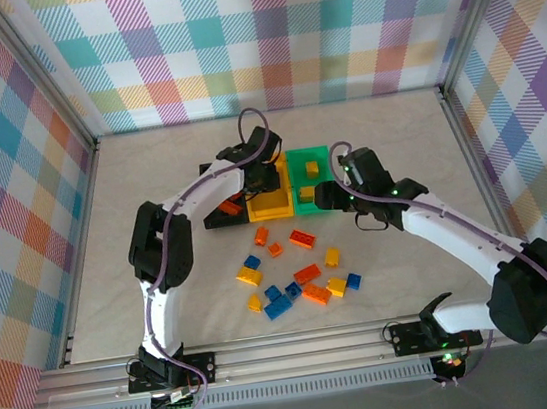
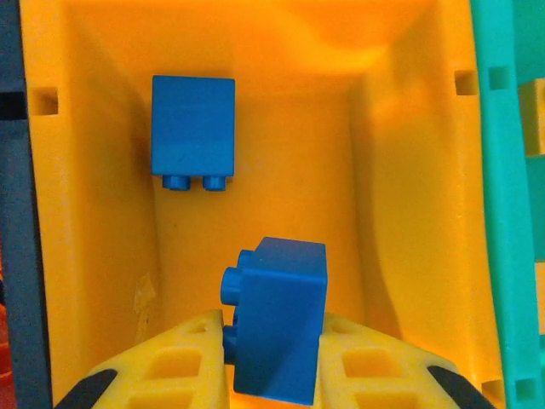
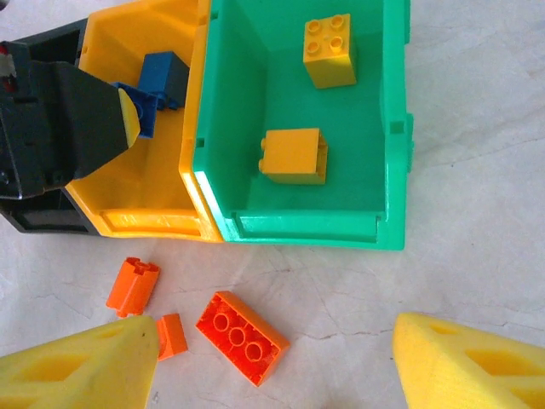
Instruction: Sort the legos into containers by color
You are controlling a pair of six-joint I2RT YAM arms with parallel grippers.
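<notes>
The sort is in its early part, by my reading: the left hand (image 2: 272, 366) is clamped on a blue brick (image 2: 277, 328) and holds it tilted inside the mouth of the yellow bin (image 2: 85, 256), where a second blue brick (image 2: 192, 128) already lies on the floor. The green bin (image 3: 298, 226), touching it on the right, holds two yellow bricks (image 3: 329, 49), and the black bin (image 1: 220, 223) on the other side has an orange brick (image 1: 229, 208) in it. The right hand (image 3: 274, 332) hangs with its fingers apart and empty above the counter (image 1: 406, 137), just beside the green bin, to the right of a small orange group (image 3: 243, 336). More than a dozen loose bricks (image 1: 303, 276) in all three colours lie scattered in front, so most of the job is left.
</notes>
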